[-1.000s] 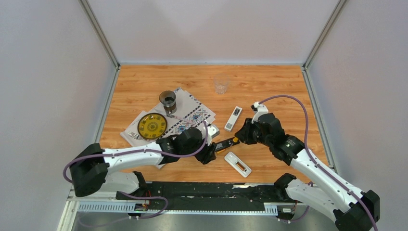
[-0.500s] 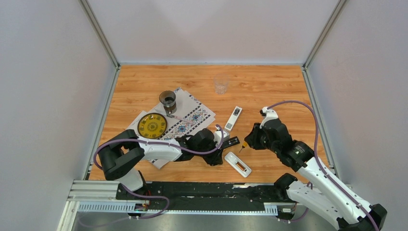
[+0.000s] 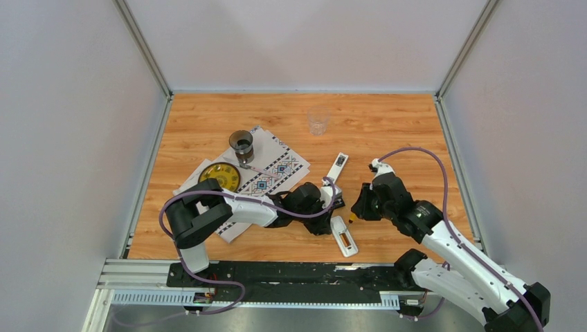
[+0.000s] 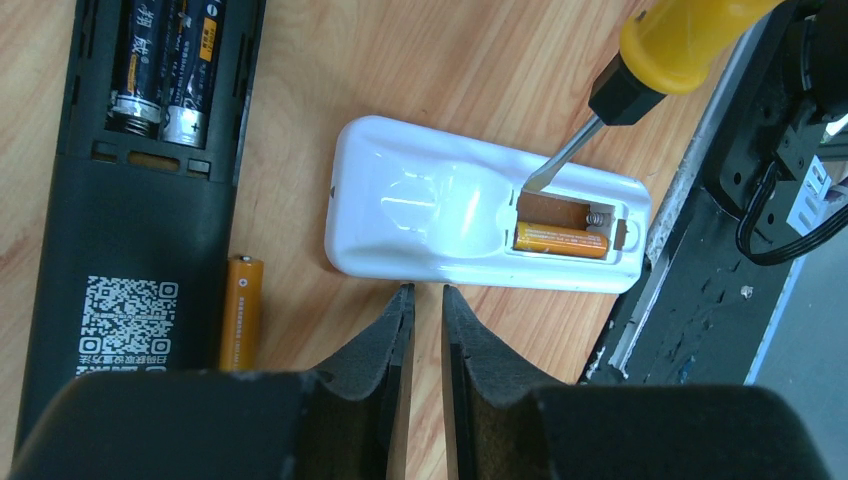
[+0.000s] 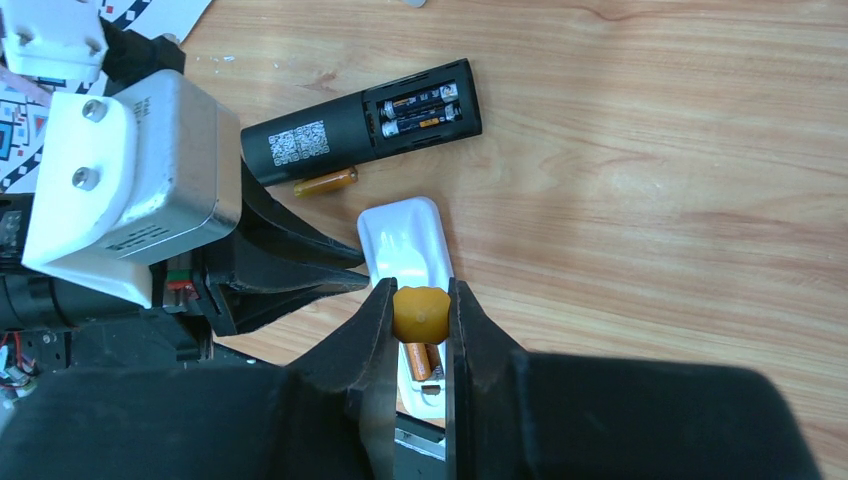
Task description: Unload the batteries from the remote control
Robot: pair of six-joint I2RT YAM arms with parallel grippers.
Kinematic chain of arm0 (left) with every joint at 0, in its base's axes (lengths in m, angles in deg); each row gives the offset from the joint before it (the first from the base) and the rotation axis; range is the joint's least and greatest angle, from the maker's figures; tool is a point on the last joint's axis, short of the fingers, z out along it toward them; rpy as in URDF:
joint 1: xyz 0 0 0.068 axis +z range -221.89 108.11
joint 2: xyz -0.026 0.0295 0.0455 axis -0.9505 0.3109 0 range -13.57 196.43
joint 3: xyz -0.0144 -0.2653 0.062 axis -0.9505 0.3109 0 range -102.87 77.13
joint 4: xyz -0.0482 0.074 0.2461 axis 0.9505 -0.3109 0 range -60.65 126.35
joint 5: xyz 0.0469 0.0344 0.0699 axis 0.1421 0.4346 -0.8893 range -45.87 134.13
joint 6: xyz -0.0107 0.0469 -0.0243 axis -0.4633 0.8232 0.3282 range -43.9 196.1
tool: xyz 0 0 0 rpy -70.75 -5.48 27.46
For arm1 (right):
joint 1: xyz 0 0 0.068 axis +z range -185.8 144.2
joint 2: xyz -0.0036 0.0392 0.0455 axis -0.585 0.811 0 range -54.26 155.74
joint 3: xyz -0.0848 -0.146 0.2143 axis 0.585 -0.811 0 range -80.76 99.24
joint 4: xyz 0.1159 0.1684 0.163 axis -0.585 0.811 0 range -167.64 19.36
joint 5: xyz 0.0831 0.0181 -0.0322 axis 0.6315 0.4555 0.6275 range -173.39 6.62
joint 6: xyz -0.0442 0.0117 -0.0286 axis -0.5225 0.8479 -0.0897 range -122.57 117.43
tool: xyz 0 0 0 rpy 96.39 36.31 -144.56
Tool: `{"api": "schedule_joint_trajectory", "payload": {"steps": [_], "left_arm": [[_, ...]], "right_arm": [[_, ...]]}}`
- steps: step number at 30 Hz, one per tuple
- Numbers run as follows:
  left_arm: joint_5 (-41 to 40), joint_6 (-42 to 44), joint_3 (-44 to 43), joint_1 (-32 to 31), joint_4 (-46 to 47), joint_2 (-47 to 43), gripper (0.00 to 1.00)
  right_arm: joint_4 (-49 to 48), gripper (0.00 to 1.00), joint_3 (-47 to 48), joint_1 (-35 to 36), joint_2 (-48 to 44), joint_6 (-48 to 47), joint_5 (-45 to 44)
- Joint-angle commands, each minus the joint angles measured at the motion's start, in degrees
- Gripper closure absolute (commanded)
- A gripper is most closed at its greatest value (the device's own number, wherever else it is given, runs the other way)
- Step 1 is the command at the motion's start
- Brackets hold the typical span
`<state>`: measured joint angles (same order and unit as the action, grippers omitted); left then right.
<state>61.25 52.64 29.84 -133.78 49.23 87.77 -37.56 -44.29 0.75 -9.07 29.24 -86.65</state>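
Note:
The white remote control (image 4: 430, 225) lies back-up with its compartment open. One orange battery (image 4: 560, 240) sits in it beside an empty slot. My right gripper (image 5: 418, 300) is shut on the orange-handled screwdriver (image 5: 420, 312), whose blade (image 4: 555, 165) reaches into that empty slot. My left gripper (image 4: 424, 295) stands against the remote's long side, its jaws a narrow gap apart with nothing between. A loose orange battery (image 4: 240, 312) lies on the table next to a black remote (image 4: 130, 250), which holds two dark batteries (image 4: 160, 60). From above, the white remote (image 3: 344, 235) lies between both grippers.
A small white remote (image 3: 338, 166) lies further back, a glass (image 3: 318, 122) beyond it. A patterned cloth (image 3: 277, 166) carries a dark cup (image 3: 241, 145) and a yellow plate (image 3: 221, 174). The table's front rail (image 4: 700, 300) runs just past the white remote.
My left arm swung right to the white remote and its jaws narrowed. The white remote turned a little. My right gripper brought the screwdriver down to the compartment.

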Motion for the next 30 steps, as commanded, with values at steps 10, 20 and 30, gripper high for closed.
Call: {"api": "schedule_joint_trajectory", "payload": {"steps": [10, 20, 30], "left_arm": [[-0.1, -0.3, 1.9, -1.6, -0.9, -3.9, 0.8], [0.2, -1.0, 0.1, -3.9, -2.5, -3.2, 0.83], [2.8, -3.0, -0.6, -3.9, 2.1, 0.1, 0.87]], "right_arm": [[-1.4, 1.0, -2.7, -0.2, -1.4, 2.6, 4.7], [-0.5, 1.0, -2.6, -0.2, 1.7, 3.5, 1.4], [-4.6, 1.0, -6.1, -0.2, 3.9, 5.5, 10.8]]}}
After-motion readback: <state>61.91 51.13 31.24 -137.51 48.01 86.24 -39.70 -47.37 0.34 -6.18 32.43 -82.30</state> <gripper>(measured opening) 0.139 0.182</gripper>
